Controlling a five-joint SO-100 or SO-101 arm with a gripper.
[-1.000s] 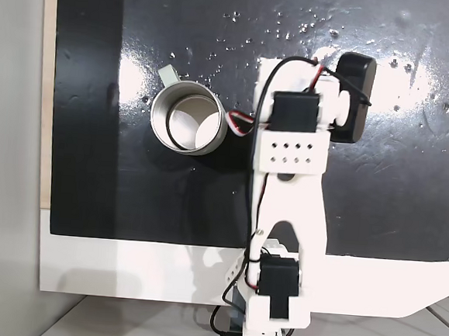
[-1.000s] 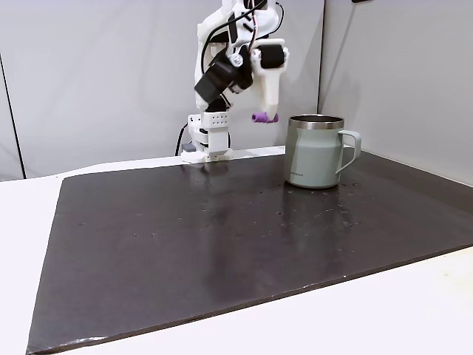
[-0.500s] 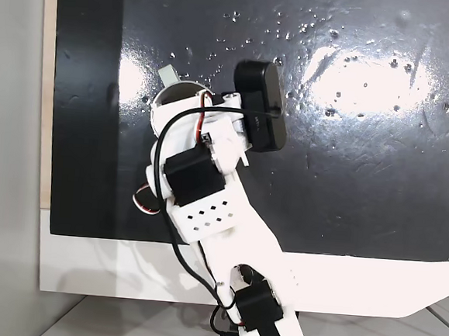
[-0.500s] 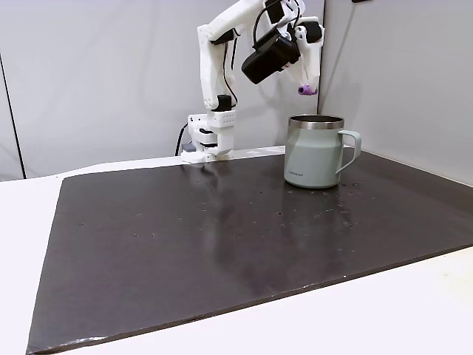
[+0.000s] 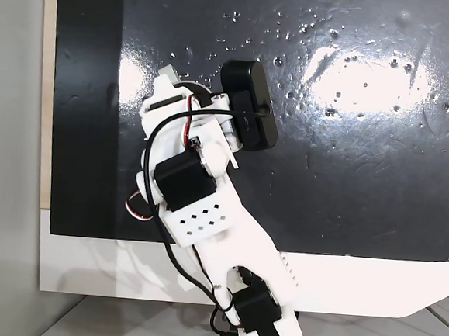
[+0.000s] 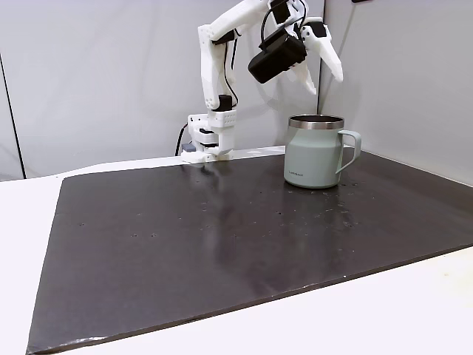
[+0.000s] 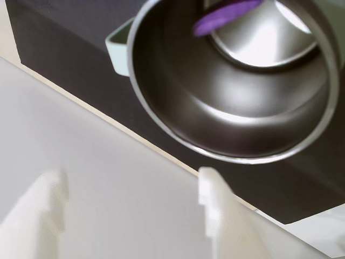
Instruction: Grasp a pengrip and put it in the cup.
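The white-grey cup [image 6: 316, 151] stands on the black mat at the back right in a fixed view. My gripper [image 6: 323, 70] hangs just above its rim, open, with nothing between its white fingers [image 6: 333, 62]. Looking down from the wrist, the gripper [image 7: 126, 189] spreads its fingers [image 7: 213, 205] wide over the cup [image 7: 215, 108]. The purple pengrip [image 7: 226, 12] shows as a blur inside the cup, near its shiny bottom. From above, my arm [image 5: 198, 213] covers most of the cup, whose handle [image 5: 167, 73] sticks out.
The black mat [image 6: 222, 237] spreads over a white table [image 6: 414, 310]. My arm's base [image 6: 209, 140] stands at the mat's back edge, left of the cup. Grey walls rise close behind the base and the cup.
My arm swung from beside the cup to above it, carrying the pengrip. The gripper has since opened and the pengrip has left the fingers and now shows inside the cup.
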